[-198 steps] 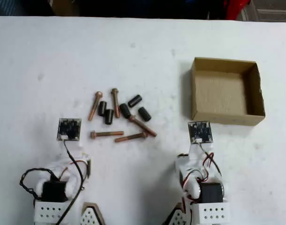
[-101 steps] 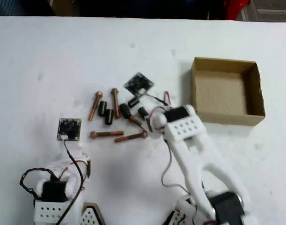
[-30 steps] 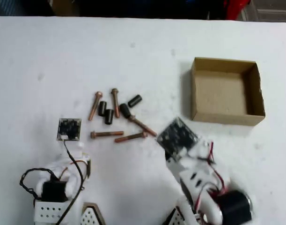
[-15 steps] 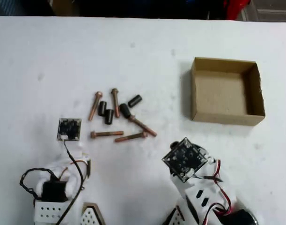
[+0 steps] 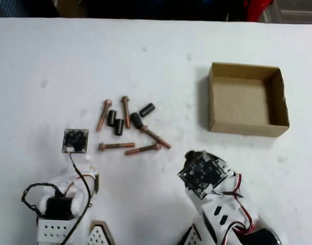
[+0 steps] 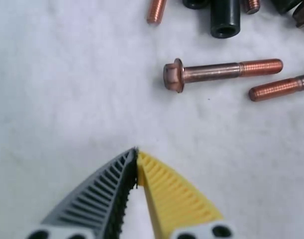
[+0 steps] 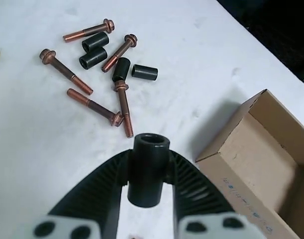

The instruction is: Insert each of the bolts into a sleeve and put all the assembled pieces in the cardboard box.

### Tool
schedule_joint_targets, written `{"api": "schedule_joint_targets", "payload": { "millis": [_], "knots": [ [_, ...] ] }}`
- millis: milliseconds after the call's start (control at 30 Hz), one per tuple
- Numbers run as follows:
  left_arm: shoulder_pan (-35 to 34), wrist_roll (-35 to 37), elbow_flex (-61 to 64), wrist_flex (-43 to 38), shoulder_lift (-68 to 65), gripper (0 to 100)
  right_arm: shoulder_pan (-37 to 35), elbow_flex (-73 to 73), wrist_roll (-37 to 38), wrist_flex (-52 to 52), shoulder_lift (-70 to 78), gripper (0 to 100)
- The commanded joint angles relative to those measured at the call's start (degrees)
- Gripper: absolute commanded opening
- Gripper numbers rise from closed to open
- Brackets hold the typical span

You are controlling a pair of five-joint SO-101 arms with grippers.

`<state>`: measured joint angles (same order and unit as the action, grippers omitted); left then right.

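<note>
I am holding a short black cylindrical sleeve [image 7: 148, 185] in my right pincer [image 7: 150, 162]; my left pincer [image 6: 137, 153] is resting closed above the white worktop [image 6: 67, 89]

The bolts [image 6: 221, 72] are coppery metal with a dull sheen. Each sleeve [image 7: 144, 72] looks matt black, perhaps plastic. The cardboard box [image 7: 236, 186] is rough brown card; the table [image 5: 145, 51], matt white.

Legible text, numbers, signs: none.
Item: open brown cardboard box [image 7: 226, 169], shallow, rectangular.
Marking: one short line of faint bluish print on outer side wall, low down, in right wrist view. Characters too small to make out.
</note>
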<state>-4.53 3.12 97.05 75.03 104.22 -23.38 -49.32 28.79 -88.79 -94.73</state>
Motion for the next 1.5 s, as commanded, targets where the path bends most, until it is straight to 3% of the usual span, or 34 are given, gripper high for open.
{"api": "schedule_joint_targets", "payload": {
  "millis": [0,433,700,833,1033,1167,1467],
  "knots": [
    [0.6,0.9,-0.1,-1.5,0.2,2,-0.1,-3.5,0.4,6.5,-0.1,1.5],
    [0.7,0.9,-0.1,-1.5,0.2,2,0.2,-25.3,-6.2,29.4,-0.1,1.5],
    [1.1,1.1,-0.1,-2.0,0.2,3,-0.2,-28.2,-8.3,29.8,-0.1,1.5],
    [1.5,0.5,-0.1,-8.5,0.3,3,-0.3,-30.9,-8.3,29.8,-0.1,1.5],
    [-1.2,-16.4,-0.5,-20.3,0.3,3,-0.3,-31.6,-8.3,29.5,-0.1,1.5],
    [-6.2,-18.6,-1.1,-24.4,0.2,3,-0.3,-32.4,-8.3,29.7,-0.1,1.5],
    [-6.9,-18.7,-17.1,-17.3,-4.4,2,-0.3,-32.7,-8.3,29.8,-0.1,1.5]
  ]
}}
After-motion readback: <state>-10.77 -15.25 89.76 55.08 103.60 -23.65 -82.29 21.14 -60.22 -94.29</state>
